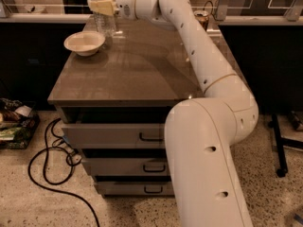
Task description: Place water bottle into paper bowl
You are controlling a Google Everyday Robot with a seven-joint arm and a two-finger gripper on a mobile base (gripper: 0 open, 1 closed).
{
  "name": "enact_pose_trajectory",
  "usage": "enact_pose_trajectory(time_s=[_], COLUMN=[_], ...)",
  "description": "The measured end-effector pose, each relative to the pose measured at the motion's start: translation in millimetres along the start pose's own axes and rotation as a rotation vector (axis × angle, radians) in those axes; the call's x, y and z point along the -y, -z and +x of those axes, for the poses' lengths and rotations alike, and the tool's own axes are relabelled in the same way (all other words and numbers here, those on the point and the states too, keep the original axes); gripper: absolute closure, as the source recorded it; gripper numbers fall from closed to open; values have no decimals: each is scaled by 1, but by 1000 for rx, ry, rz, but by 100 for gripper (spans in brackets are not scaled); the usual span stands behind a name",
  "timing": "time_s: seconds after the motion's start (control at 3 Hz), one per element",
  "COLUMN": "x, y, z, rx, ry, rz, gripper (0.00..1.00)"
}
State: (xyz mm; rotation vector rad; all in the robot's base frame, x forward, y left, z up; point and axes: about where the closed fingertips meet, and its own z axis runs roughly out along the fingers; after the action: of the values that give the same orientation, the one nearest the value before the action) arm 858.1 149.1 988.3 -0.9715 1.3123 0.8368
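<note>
Water bottle [105, 23] is clamped by closed gripper [101, 6], far left | risk: bottle is toppled if lowered onto shallow paper bowl [84, 43] rim

Cream hand [101, 6] gripping clear water bottle [105, 25], cream-white paper bowl [84, 42]

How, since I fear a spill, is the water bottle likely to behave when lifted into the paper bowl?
The gripper clasps the water bottle around its middle. Tall and narrow, it will probably tip easily in the shallow paper bowl. Its clear plastic likely flexes under squeeze. The bowl looks light and may slide if nudged.
</note>
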Motion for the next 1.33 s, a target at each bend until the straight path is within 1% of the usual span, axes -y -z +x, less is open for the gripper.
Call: enact_pose_trajectory(time_s=[0.33,0.67,1.0,1.33], x=[-11,-29,-38,-43], y=[-23,-50,-69,-86], z=[6,8,11,19], rx=[-6,0,14,-2], ry=[3,-8,-47,-93], rz=[-46,-104,-119,-103], gripper=[100,100,100,100])
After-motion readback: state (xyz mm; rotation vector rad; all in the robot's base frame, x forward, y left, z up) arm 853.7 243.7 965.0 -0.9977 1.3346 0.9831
